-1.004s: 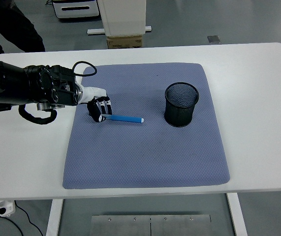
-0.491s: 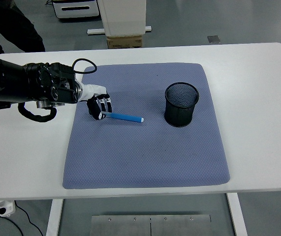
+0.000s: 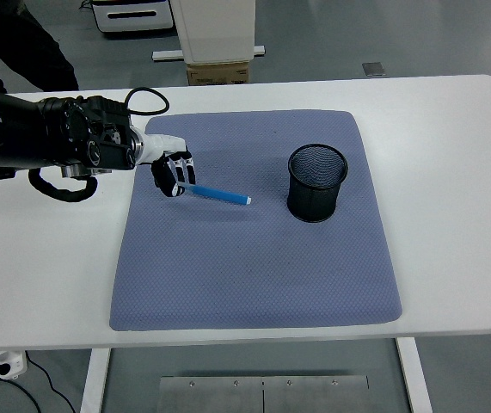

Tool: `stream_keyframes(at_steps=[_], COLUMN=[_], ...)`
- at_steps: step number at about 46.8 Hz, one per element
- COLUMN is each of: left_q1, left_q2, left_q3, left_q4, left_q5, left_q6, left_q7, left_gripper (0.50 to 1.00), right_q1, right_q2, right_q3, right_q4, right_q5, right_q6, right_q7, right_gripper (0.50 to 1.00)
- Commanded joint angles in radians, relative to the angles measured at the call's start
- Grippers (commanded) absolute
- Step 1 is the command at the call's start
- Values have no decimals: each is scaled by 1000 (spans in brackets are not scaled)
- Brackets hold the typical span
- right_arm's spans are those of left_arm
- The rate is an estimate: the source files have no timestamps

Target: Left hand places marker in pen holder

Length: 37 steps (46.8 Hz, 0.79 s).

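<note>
**Ana:** White table, grey floor behind, and a blue-grey padded fabric mat (image 3: 254,258) spread across the middle. Start at the left for me.

**Ben:** Black left arm reaching in from the left edge, and the left hand (image 3: 174,175) has its fingers curled round one end of the slim blue marker (image 3: 220,194). That's a grip at the very tail of it.

**Ana:** How does it lie?

**Ben:** Long axis runs out rightward from the hand and slopes a little toward us. Far tip looks low, at or just above the mat; I can't tell if it's touching.

**Ana:** And the target?

**Ben:** Black wire-mesh cylindrical pen holder (image 3: 317,182), upright on the mat, well right of the marker tip, clear mat between. Nothing visible inside it.

**Ana:** So the marker already points roughly its way.

**Ben:** Roughly, yes. My read: it needs carrying right, tipping upright, then lowering in. Right arm isn't in view.
</note>
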Motion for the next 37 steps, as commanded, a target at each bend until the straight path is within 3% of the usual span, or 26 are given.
stream_keyframes(at_steps=[1,37], left_q1=[-12,-81], left_q2=[0,0], left_q3=[2,62], left_q4=[0,0], left_q5=[0,0], left_q6=[-2,-2], left_q7=[0,0], left_gripper=[500,500], right_q1=[0,0], right_q2=[0,0], right_q3=[1,1], right_q4=[0,0], right_q5=[0,0], right_q6=[0,0], right_q7=[0,0], right_gripper=[1000,1000])
